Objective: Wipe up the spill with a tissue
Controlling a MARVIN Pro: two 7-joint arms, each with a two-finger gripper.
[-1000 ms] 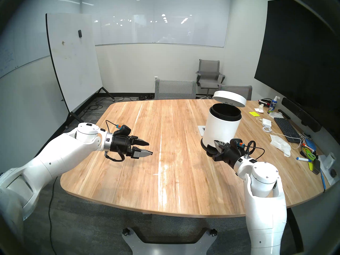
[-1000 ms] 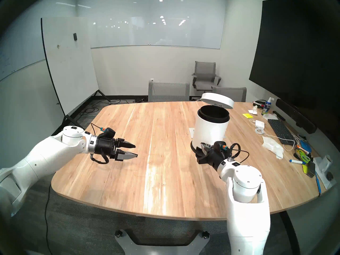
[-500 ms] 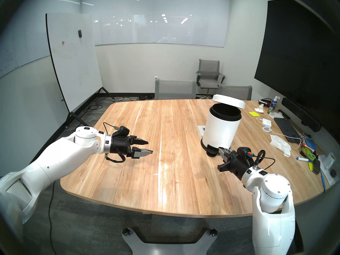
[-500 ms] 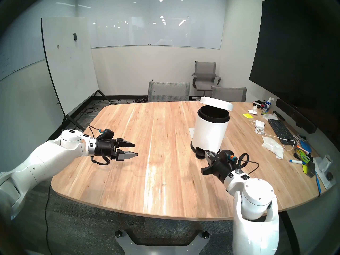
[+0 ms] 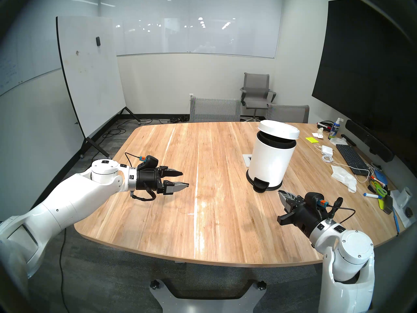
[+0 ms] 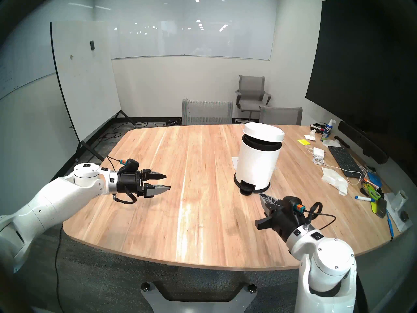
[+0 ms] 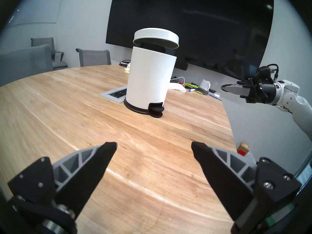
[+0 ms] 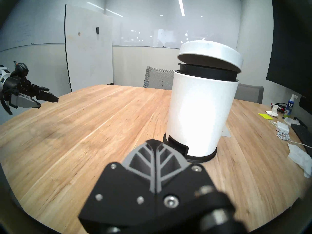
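Observation:
No spill shows on the wooden table [image 5: 158, 226]. My left gripper [image 5: 184, 179] hovers open and empty above the table's left half, its fingers [image 7: 101, 162] spread wide in the left wrist view. My right gripper [image 5: 282, 194] is shut on nothing and hangs just in front of the black pedal [image 5: 260, 186] of the white bin [image 5: 270, 163], not touching it. The bin's lid [image 5: 278, 129] sits low with a narrow gap at the front. A crumpled white tissue [image 5: 344, 174] lies at the right, away from both grippers.
Clutter lines the table's right edge: keyboard [image 5: 350, 156], charger and cable [image 5: 327, 151], spray bottle [image 5: 335, 130], yellow note [image 5: 311, 139], markers, scissors. A grey outlet plate [image 7: 116, 94] sits behind the bin. Chairs stand at the far edge.
My right gripper, still shut, has pulled back off the bin's pedal toward the near right. The lid has dropped from raised to almost down. The left arm has barely shifted.

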